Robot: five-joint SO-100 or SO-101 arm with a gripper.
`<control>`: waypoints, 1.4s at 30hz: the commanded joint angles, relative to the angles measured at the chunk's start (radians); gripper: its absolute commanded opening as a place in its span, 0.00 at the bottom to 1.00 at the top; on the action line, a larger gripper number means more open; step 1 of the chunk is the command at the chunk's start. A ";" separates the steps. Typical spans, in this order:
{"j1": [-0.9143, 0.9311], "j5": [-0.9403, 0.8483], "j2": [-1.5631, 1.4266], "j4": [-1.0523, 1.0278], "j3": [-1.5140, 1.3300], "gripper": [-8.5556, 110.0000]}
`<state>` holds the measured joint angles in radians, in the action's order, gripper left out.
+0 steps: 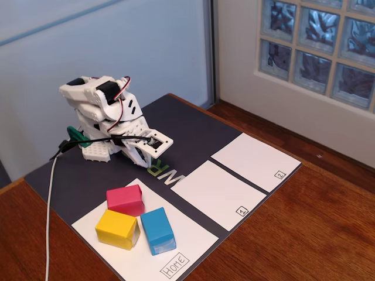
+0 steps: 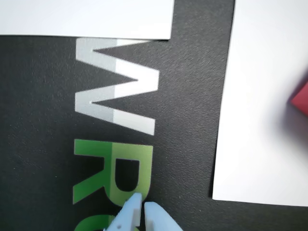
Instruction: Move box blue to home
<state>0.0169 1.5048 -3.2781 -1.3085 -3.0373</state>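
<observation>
The box blue [image 1: 157,230] lies on the home sheet [image 1: 196,239], near the handwritten "Home" label, beside a yellow block [image 1: 117,228] and a pink block [image 1: 125,199]. In the fixed view my arm is folded low at the back of the dark mat, and my gripper [image 1: 155,153] points down at the mat lettering, well away from the blocks. In the wrist view the gripper [image 2: 143,203] is shut on nothing, its pale fingertips touching over the green letters. The home sheet [image 2: 260,120] fills the right side there, with the pink block's corner [image 2: 301,98] at the edge. The box blue is out of the wrist view.
Two smaller white sheets marked "1" [image 1: 220,193] and "2" [image 1: 255,161] lie on the dark mat [image 1: 193,132] to the right of home. A white cable [image 1: 50,205] runs off the mat's left side. The wooden table [image 1: 304,228] surrounds the mat.
</observation>
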 commanded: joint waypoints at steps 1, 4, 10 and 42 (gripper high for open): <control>-0.006 -0.003 -0.057 -0.037 -0.002 0.07; -0.011 -0.018 -0.061 -0.066 -0.002 0.07; -0.009 -0.064 -0.061 -0.091 -0.002 0.07; 0.037 -0.075 -0.061 -0.140 -0.002 0.07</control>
<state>0.0460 1.4389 -3.2873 -1.3867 -3.0403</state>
